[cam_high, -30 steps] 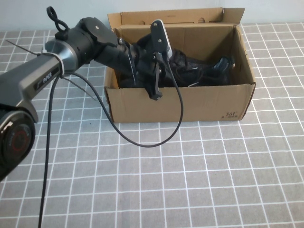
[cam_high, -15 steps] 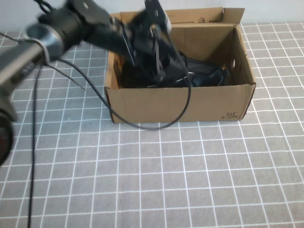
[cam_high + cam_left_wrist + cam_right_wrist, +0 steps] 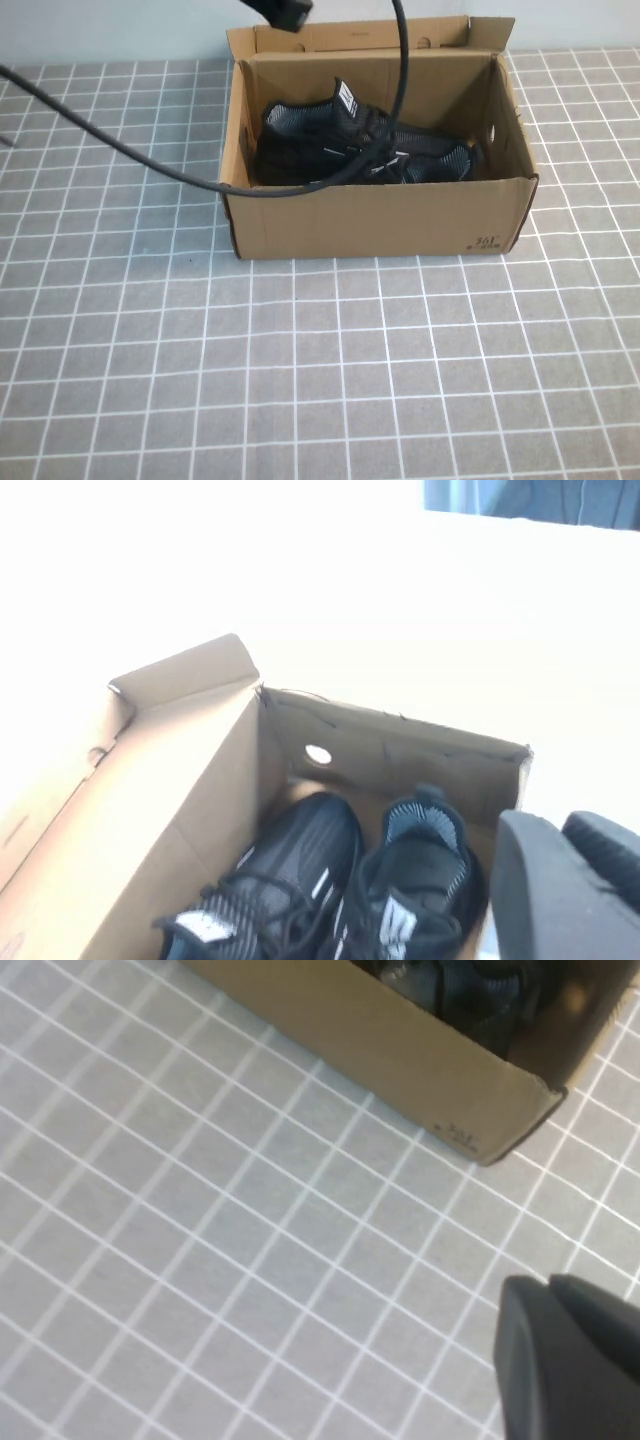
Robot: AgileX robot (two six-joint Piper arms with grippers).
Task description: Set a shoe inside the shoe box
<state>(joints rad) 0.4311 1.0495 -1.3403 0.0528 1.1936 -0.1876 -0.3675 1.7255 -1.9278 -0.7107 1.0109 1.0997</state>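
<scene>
Lying inside the box beside its mate, the shoe sits free while the left gripper hangs above it and the right gripper hangs over the table, both grippers closed.

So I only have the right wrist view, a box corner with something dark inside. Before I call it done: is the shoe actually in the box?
Observer: Yes. The shoe lies inside the shoe box, sole down.
Operator: Is it alone in there?
Observer: No. A second black shoe lies beside it, only one toe toward the end wall with the round hole.
Operator: And where's the left arm?
Observer: The left end effector is up above the box, its camera looking down into it. Your right end effector hangs over the table in front of the box's printed corner.
</scene>
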